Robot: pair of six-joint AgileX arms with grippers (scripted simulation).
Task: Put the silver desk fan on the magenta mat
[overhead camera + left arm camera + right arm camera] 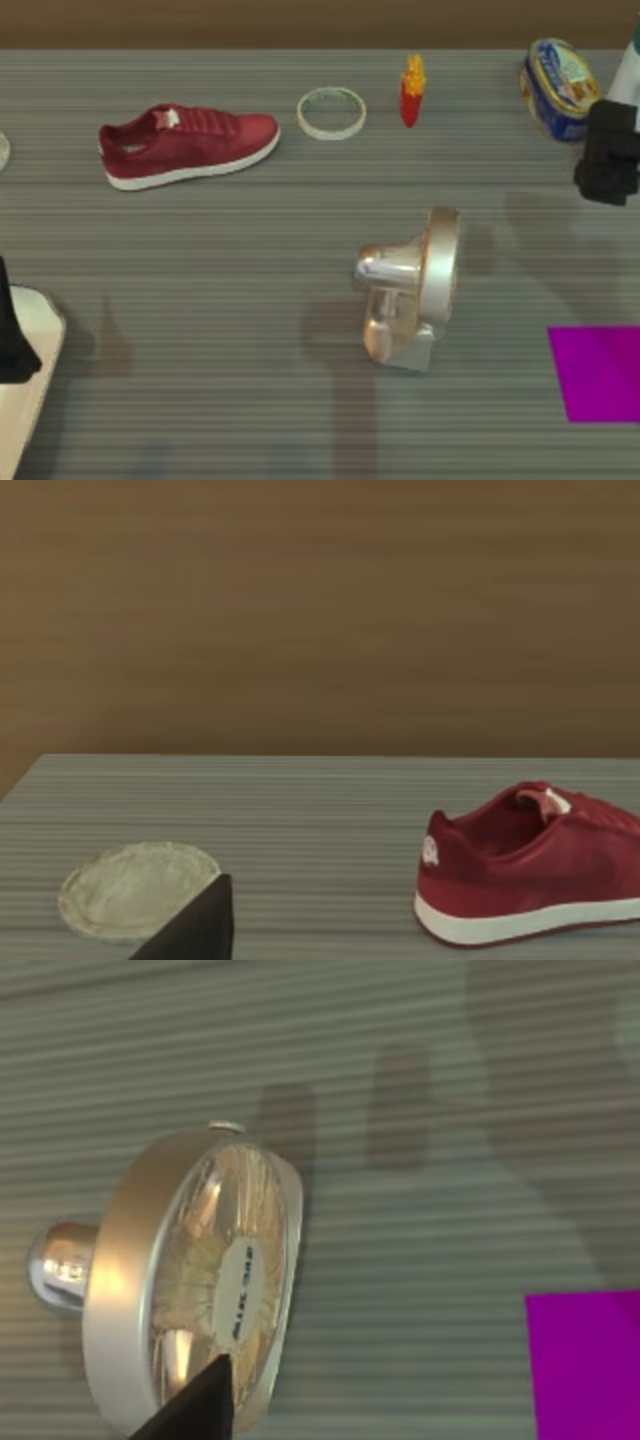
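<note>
The silver desk fan (410, 300) stands near the table's middle, its disc head turned to the right and its blocky base toward the front. In the right wrist view the fan (190, 1290) shows its grille face, with one dark finger (205, 1410) in front of it. The magenta mat (600, 372) lies flat at the right edge, cut off by the frame, to the right of the fan. My right gripper (607, 150) hangs at the back right, open and empty, apart from the fan. My left gripper (12, 345) is parked at the front left, open and empty.
Along the back lie a red shoe (185, 145), a tape ring (331, 112), a fries toy (411, 90) and a blue tin can (560, 88) beside my right gripper. A pale disc (138, 888) lies at the far left.
</note>
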